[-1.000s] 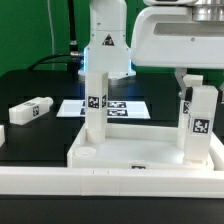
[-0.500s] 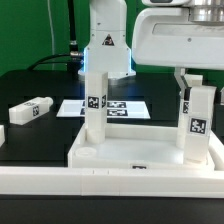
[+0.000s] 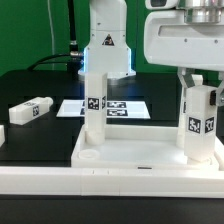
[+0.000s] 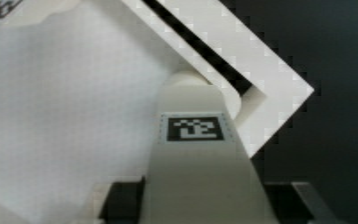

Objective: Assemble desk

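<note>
The desk slab (image 3: 140, 150) lies flat, with one white tagged leg (image 3: 95, 105) standing upright in its corner at the exterior view's left. My gripper (image 3: 201, 88) is shut on a second leg (image 3: 199, 125) and holds it upright on the slab's corner at the exterior view's right. In the wrist view that leg (image 4: 202, 150) runs between my fingers (image 4: 131, 200) down to the slab's corner rim (image 4: 274, 85); the gripper (image 4: 211, 205) grips its sides. A third leg (image 3: 29, 111) lies loose on the black table at the left.
The marker board (image 3: 118, 106) lies flat behind the slab. A long white border rail (image 3: 50, 181) runs along the front. The robot's base (image 3: 106, 50) stands at the back. The black table shows to the left of the slab.
My gripper and the held leg have stayed in place but turned a good way; the leg's tag now sits at a different angle. The slab has also shifted slightly.
</note>
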`<state>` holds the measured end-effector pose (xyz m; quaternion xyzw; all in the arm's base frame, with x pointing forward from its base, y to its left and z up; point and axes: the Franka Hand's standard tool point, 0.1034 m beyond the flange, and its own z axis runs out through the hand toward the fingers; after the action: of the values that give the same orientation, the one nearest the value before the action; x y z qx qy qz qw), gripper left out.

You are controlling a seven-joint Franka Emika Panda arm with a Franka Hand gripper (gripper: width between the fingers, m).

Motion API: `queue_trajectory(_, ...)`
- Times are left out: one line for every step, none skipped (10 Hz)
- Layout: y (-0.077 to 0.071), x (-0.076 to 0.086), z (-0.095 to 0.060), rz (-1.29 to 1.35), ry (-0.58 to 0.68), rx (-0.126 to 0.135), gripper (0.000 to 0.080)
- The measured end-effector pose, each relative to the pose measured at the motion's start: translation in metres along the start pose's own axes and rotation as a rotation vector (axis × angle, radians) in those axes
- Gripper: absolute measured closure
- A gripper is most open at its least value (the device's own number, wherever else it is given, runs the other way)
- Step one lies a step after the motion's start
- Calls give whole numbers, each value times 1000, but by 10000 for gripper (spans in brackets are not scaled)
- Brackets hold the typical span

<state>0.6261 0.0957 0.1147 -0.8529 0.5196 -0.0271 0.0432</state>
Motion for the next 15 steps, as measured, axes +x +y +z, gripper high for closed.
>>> queue_trajectory(-1, 0, 0, 77, -3, 8, 509)
queue_trajectory(-1, -2, 0, 159, -4, 8, 509)
queue_trajectory(-2, -3, 0, 252, -9, 10, 509)
queue_trajectory(-3, -6, 0, 393, -18, 5, 509)
queue_trajectory(-4, -8, 1, 437, -17, 6, 509)
queue_trajectory(-4, -7, 1, 435, -17, 6, 499)
queue_trajectory(-3, -7, 1, 392, -16, 5, 499)
queue_trajectory(-2, -6, 3, 357, -15, 3, 301)
queue_trajectory(-2, -7, 3, 289, -16, -5, 301)
queue_trajectory(-2, -6, 3, 164, -13, -4, 178)
queue_trajectory(-2, -7, 4, 78, -13, -5, 158)
queue_trajectory(-2, -8, 5, 10, -9, -9, 158)
queue_trajectory(-3, -9, 5, -82, -2, -13, 151)
queue_trajectory(-4, -10, 4, -158, 1, -15, 151)
queue_trajectory(-5, -10, 4, -251, 7, -17, 151)
